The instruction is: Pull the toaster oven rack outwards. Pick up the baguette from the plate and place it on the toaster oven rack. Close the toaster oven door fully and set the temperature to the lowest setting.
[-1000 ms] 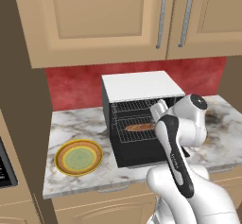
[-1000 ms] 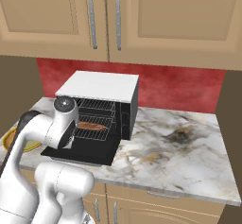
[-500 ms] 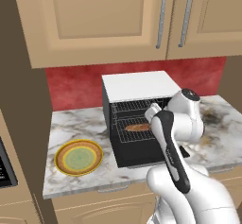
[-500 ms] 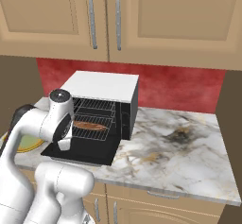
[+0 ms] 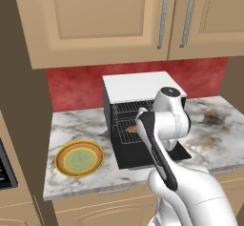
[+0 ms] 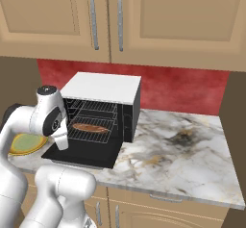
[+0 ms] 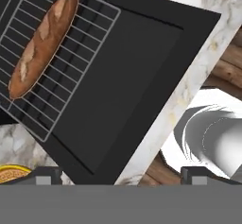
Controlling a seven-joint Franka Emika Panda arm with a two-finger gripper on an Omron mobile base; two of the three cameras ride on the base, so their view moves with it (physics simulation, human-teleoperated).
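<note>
The toaster oven [image 6: 103, 88] stands on the counter with its door [image 6: 81, 153] folded down flat and open. The rack [image 6: 94, 130] is drawn partly out of the cavity, and the baguette [image 6: 90, 127] lies along it. In the hand view the baguette [image 7: 42, 41] rests on the rack [image 7: 61, 72] at the upper left, beyond the black door [image 7: 123, 76]. My gripper [image 7: 124, 176] hangs open over the door's front edge, apart from the bread, with nothing between its fingers. The plate [image 5: 79, 158] sits bare to the oven's left.
Tan wall cabinets [image 5: 105, 20] hang above the oven. Marble counter [image 6: 178, 150] stretches to the oven's right with a dark smudge on it. The counter's front edge [image 7: 165, 124] runs just past the door, with wooden floor beyond it.
My arm has swung leftward over the open door. The gripper stays open, and the baguette stays on the rack.
</note>
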